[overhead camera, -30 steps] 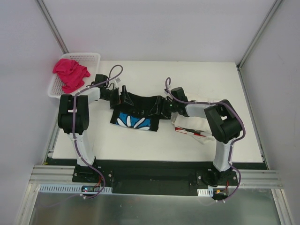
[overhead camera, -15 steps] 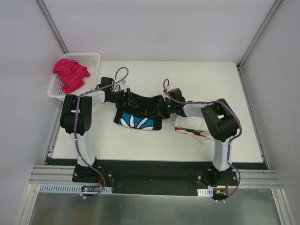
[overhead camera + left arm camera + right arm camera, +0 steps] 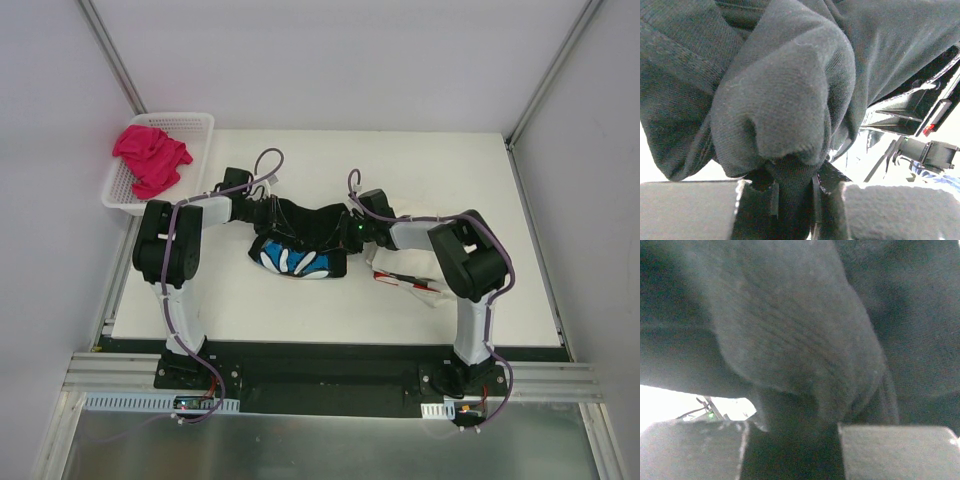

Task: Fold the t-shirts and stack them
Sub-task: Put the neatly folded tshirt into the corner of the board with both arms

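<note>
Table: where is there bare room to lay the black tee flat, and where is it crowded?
Bare: the table beyond the black tee, and its near strip between the two arms. Crowded: the middle, where left gripper and right gripper pinch the tee, and the cream tees beside it.

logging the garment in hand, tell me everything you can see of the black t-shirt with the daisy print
The black t-shirt is soft, fine knit cloth with a blue patch bearing a white daisy, facing up at its near side. It is bunched and sagging between the two arms over the white table: the left gripper pinches a fold at its left end and the right gripper pinches one at its right end. Whether its lower edge rests on the table cannot be told.
</note>
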You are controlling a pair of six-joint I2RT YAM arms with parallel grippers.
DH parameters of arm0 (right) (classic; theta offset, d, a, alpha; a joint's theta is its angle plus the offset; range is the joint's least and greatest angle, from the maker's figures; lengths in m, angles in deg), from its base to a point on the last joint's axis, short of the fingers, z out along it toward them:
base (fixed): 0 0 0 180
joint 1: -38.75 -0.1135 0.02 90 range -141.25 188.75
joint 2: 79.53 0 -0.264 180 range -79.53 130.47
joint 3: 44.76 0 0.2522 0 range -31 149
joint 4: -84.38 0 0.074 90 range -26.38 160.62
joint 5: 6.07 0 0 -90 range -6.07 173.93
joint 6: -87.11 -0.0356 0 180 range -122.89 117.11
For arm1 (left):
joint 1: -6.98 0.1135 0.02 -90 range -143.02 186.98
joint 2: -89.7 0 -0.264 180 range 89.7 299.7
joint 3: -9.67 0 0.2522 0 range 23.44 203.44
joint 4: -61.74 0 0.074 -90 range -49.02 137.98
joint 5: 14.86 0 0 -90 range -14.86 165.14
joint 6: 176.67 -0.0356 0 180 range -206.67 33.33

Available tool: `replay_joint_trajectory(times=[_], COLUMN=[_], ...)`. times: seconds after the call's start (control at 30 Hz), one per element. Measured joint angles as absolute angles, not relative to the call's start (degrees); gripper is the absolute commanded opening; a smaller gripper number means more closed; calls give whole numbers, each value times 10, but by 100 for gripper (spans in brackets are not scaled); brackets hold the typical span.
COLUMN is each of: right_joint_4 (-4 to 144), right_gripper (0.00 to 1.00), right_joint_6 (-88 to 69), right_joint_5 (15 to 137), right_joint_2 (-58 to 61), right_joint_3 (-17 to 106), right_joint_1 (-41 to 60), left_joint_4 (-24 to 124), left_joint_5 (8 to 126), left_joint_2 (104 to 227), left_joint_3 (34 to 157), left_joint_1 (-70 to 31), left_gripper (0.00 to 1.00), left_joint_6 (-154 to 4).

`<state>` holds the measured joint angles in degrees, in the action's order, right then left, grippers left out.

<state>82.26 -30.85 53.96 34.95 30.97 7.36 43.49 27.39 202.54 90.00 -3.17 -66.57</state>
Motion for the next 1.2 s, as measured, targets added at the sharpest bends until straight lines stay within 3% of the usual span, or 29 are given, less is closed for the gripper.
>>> replay_joint_trajectory(times=[0.43,0.8,1.2], right_joint_4=[768,723,645], right_gripper=[1,1,1], right_joint_6=[-278,-252,-223], right_joint_5=[582,617,677], right_joint_2=[296,186,52], right_joint_3=[280,273,272], right_joint_1=[72,74,84], left_joint_4=[393,379,363], left_joint_5=[283,297,308], left_joint_2=[1977,1869,1835], left_joint_3=[910,911,967], left_joint_1=[-32,-39,-82], left_gripper=[0,0,0], left_joint_6=[-670,-677,-664])
